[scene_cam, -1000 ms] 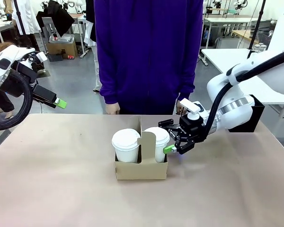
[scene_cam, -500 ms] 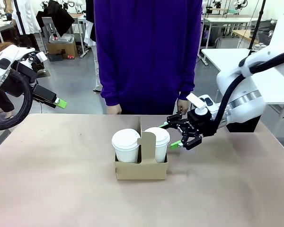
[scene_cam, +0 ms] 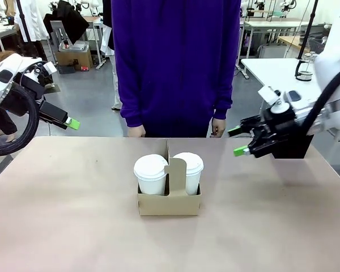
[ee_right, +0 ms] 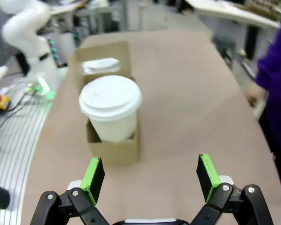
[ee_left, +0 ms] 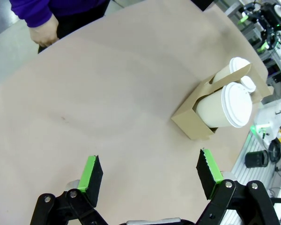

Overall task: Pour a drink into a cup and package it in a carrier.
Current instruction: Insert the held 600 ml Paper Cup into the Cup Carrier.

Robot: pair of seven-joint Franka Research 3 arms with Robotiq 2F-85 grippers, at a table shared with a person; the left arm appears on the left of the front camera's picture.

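Note:
A brown cardboard carrier [scene_cam: 169,203] stands mid-table with its handle tab upright. Two white paper cups with lids sit in its slots, one on the left [scene_cam: 151,174] and one on the right [scene_cam: 188,170]. The drink is hidden under the lids. My right gripper [scene_cam: 238,141] hangs open above the table, well to the right of the carrier, with nothing between its fingers. In the right wrist view the near cup [ee_right: 111,108] and carrier [ee_right: 113,149] lie ahead of the open fingers. My left gripper [scene_cam: 71,123] is raised off the far left, open and empty; its wrist view shows the carrier [ee_left: 193,125] at a distance.
A person in a purple top stands at the far edge, hands [scene_cam: 135,131] hanging near the table rim. A black box [scene_cam: 295,148] sits behind my right arm at the table's right. Bare table surface [scene_cam: 73,215] surrounds the carrier.
My right gripper has drawn back from beside the right cup, rising and moving to the right. The cups, carrier and left arm stay as they were.

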